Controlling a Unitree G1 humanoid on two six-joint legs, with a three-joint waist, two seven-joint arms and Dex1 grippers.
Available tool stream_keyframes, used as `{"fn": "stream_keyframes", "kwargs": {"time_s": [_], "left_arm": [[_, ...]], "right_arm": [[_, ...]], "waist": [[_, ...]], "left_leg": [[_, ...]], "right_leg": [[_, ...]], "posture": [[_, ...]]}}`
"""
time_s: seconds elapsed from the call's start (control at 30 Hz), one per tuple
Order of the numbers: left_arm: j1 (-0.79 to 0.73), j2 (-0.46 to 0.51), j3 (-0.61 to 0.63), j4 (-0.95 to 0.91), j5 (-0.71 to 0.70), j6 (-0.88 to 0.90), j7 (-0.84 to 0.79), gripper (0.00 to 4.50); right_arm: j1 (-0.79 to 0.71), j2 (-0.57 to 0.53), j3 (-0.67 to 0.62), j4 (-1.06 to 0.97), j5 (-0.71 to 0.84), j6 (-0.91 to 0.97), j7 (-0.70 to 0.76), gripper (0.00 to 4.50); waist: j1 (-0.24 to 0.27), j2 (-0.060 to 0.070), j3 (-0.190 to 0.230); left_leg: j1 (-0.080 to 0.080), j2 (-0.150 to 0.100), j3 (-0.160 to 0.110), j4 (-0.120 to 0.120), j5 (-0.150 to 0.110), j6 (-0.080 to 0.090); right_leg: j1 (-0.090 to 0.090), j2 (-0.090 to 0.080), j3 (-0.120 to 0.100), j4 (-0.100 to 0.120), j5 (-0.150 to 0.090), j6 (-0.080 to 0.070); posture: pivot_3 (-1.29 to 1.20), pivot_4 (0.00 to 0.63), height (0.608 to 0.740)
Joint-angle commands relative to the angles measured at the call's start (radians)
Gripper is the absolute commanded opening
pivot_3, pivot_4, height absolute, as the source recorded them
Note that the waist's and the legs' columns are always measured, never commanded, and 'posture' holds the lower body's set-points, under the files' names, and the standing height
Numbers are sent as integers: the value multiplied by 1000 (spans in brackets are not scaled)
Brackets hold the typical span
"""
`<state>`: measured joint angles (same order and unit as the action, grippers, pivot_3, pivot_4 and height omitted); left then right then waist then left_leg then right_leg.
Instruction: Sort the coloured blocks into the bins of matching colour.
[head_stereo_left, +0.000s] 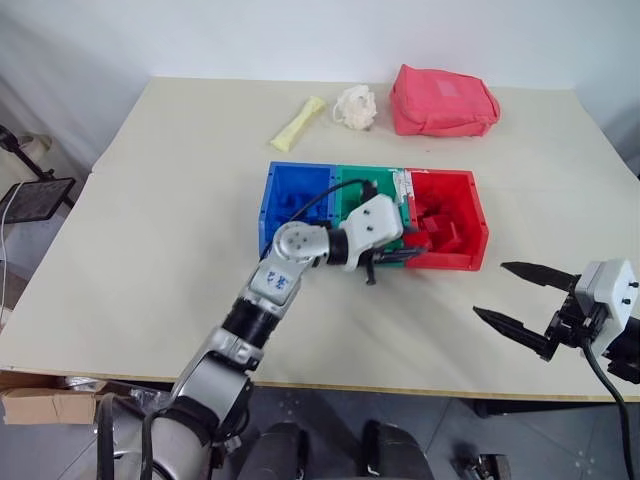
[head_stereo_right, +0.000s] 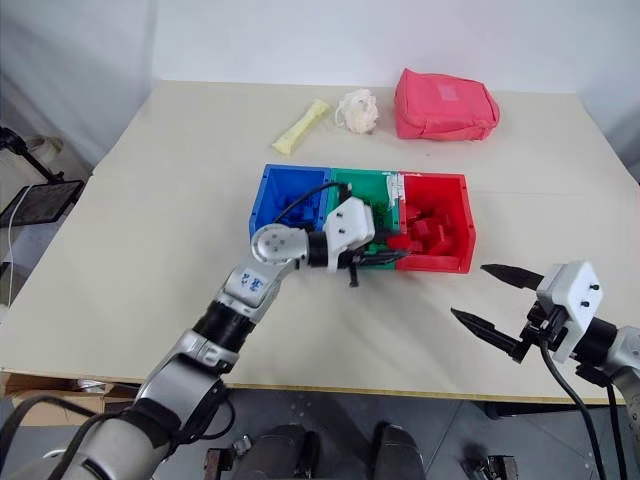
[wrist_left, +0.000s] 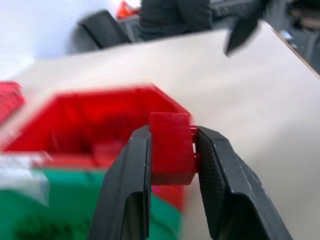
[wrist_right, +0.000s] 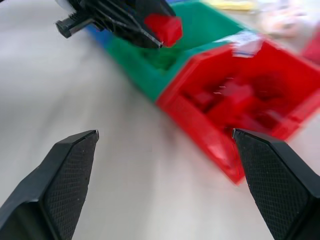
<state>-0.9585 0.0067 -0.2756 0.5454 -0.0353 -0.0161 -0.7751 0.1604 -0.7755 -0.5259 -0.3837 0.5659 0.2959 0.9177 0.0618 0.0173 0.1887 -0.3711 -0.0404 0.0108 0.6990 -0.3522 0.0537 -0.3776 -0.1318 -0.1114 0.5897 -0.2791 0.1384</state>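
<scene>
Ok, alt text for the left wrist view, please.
A red block is clamped between the left gripper's two black fingers, close to the camera. Behind it sits the red bin beside the green bin on a pale table.

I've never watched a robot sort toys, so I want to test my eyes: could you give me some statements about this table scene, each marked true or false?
1. The left end effector grips a small red studded plastic brick. True.
2. The right end effector is shut on a blue brick. False: it is open and holds nothing.
3. The red rectangular plastic bin already holds red bricks. True.
4. The green rectangular plastic bin stands at one end of the row. False: it stands between the blue rectangular plastic bin and the red one.
5. The pink fabric pouch lies inside a bin. False: it lies on the table beyond the bins.
</scene>
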Motion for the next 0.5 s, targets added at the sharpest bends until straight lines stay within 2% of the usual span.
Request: {"fn": "stream_keyframes", "kwargs": {"time_s": [0.03, 0.1, 0.2, 0.27, 0.3, 0.47, 0.5], "left_arm": [[-117, -68, 24, 159, 12, -115, 49, 921], [-158, -91, 32, 234, 16, -159, 59, 921], [-295, -160, 67, 448, 33, -204, 171, 921], [-352, -185, 80, 547, 43, -222, 205, 1636], [-366, -191, 84, 575, 45, -234, 210, 1831], [-373, -177, 100, 598, 56, -311, 218, 3314], [-364, -170, 100, 590, 55, -325, 204, 3314]], "right_arm": [[-21, 25, -38, -69, -16, 8, -113, 4500], [-22, 38, -42, -93, -15, 15, -149, 4500], [-35, 66, -46, -143, -12, 28, -230, 4500], [-37, 71, -45, -166, -8, 35, -253, 4500], [-36, 71, -45, -172, -7, 38, -259, 4500], [-22, 60, -61, -186, 7, 48, -265, 4500], [-24, 56, -60, -181, 8, 47, -258, 4500]], "waist": [[3, 0, 0], [4, 0, 0], [10, -1, 0], [11, -1, 0], [11, -1, 0], [13, -1, 0], [14, -1, 0]], "left_leg": [[0, 0, 1, 0, 0, 0], [0, -1, 1, -1, 0, 0], [-1, 0, 1, -1, 0, 0], [-1, -1, 3, -1, 1, 1], [-1, -1, 3, -1, 0, 1], [-2, -1, 4, -2, 1, 1], [-3, -1, 4, -1, 1, 2]], "right_leg": [[0, 0, 0, -1, 0, 0], [0, -1, 0, -1, 0, 0], [-1, 0, -1, -1, 0, 1], [-2, 0, -1, -1, 0, 1], [-2, 0, -1, -1, 0, 1], [-4, 0, -1, 0, 0, 1], [-5, 0, -1, 0, 0, 1]], "posture": [[0, 150, 740], [0, 150, 740], [0, 150, 740], [0, 150, 740], [0, 150, 740], [0, 150, 740], [0, 150, 740]]}}
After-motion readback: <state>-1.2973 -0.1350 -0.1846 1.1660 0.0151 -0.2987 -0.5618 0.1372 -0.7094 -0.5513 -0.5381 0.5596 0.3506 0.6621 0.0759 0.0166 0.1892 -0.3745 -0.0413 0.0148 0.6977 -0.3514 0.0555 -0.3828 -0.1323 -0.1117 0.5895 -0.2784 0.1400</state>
